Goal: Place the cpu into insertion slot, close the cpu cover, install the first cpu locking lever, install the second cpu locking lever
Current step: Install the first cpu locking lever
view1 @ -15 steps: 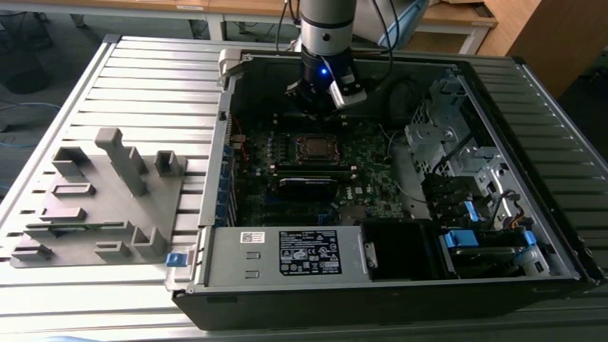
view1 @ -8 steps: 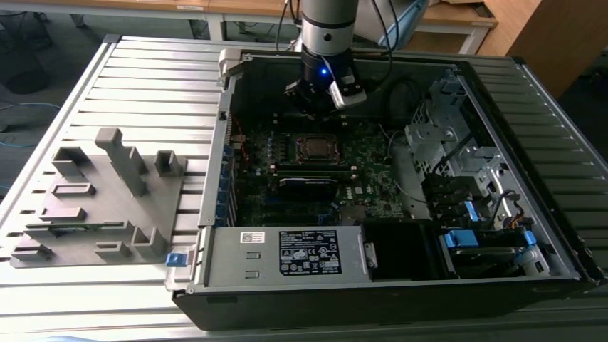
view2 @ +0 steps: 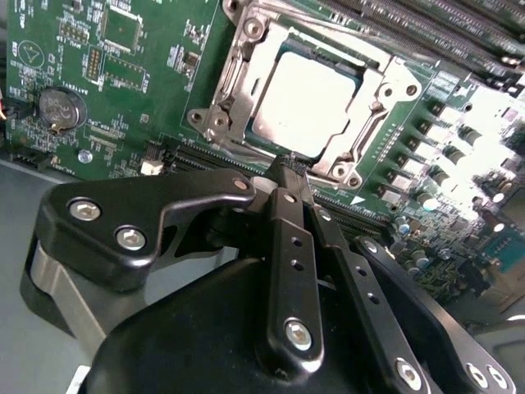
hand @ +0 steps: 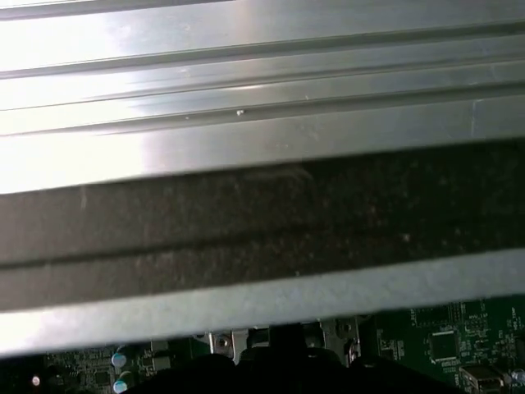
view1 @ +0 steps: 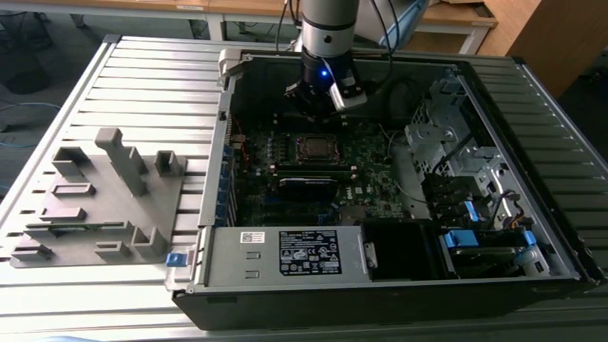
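We see the hand (view2: 287, 168) with its 2 fingers pressed together at the tips and nothing between them. It hangs just above the far edge of the insertion slot (view2: 248, 31), inside the open computer case (view1: 216, 178). We read the closed tip as a pushing tool, not a grasp: a narrow point can press a thin lever or plate among the crowded parts of the motherboard (view2: 139, 90), where spread fingers would foul.

The cpu (view2: 305, 103) lies flat in the slot. Its pale face shows through the window of the cpu cover (view2: 236, 92), which lies down over it and frames it on all 4 sides, so seating and closing look done to us. Thin metal bars run along 2 sides of the cover, and we cannot tell whether these locking levers are hooked under their catches.

The case lies on its side on the slatted table (view1: 142, 78) with its open face up, which lets the arm come in from above. It holds the motherboard, a labelled power supply (view1: 285, 253) at its near edge, and a drive cage (view1: 460, 171) toward the exterior view's right. A grey fixture (view1: 105, 192) of posts and pockets sits on the table at the exterior view's left, well apart from the hand, and we cannot make out what its pockets hold
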`<state>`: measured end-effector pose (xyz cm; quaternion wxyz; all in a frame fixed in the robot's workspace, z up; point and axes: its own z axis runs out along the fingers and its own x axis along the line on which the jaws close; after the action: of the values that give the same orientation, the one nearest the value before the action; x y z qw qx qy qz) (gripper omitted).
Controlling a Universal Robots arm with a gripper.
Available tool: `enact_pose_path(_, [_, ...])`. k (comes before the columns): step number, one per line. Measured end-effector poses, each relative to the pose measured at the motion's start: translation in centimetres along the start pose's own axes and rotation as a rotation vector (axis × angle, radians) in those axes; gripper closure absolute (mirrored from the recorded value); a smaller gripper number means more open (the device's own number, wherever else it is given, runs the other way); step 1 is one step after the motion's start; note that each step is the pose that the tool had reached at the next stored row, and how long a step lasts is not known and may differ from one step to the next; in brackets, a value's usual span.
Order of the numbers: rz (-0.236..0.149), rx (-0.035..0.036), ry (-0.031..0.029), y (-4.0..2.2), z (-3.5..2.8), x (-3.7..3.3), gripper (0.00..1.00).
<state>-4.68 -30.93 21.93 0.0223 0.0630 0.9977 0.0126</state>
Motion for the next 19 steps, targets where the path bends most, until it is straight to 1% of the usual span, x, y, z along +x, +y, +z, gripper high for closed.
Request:
enact_pose_path(12, [0.000,-0.0001,0.0000,-1.99,-0.02,-0.25,0.89])
enact_pose_path(16, [0.000,0.0000,0.0000,-2.49,-0.01,-0.32,0.89])
enact_pose_path(19, [0.000,0.0000,0.0000,-2.73,0.00,-0.34,0.89])
